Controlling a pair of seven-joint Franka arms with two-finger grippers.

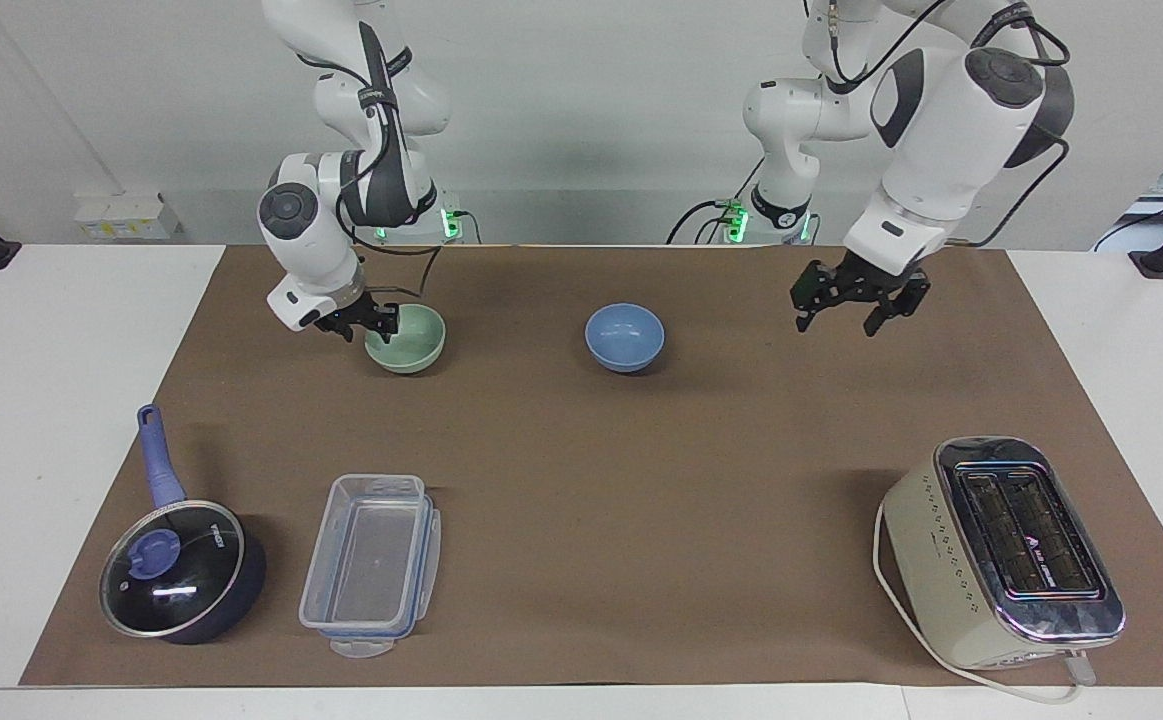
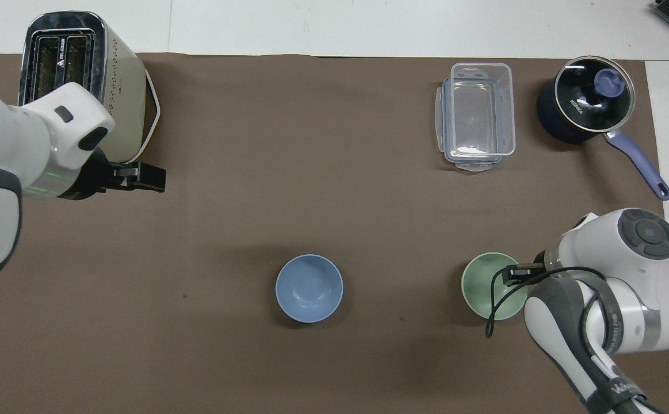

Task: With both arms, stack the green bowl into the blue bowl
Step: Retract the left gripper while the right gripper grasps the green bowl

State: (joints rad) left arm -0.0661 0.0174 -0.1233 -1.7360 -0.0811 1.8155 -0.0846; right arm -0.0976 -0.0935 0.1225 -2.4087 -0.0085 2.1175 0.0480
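Brown mat (image 1: pixel 581 480): right gripper (image 1: pixel 369 322) at green bowl (image 1: pixel 407 338) rim, grasp unclear. Left gripper (image 1: pixel 852 296) spread, empty, over bare mat. Pinch the rim squarely; lift level toward blue bowl (image 1: pixel 624 337).

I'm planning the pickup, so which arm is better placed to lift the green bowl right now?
Right, probably. The right gripper is at the green bowl's rim, while the left gripper hangs open over bare mat, away from both bowls.

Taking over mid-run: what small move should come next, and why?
Probably close the right end effector on the green bowl and lift. It sits at the bowl's rim; the blue bowl stands free, and the left end effector hangs open above the mat.
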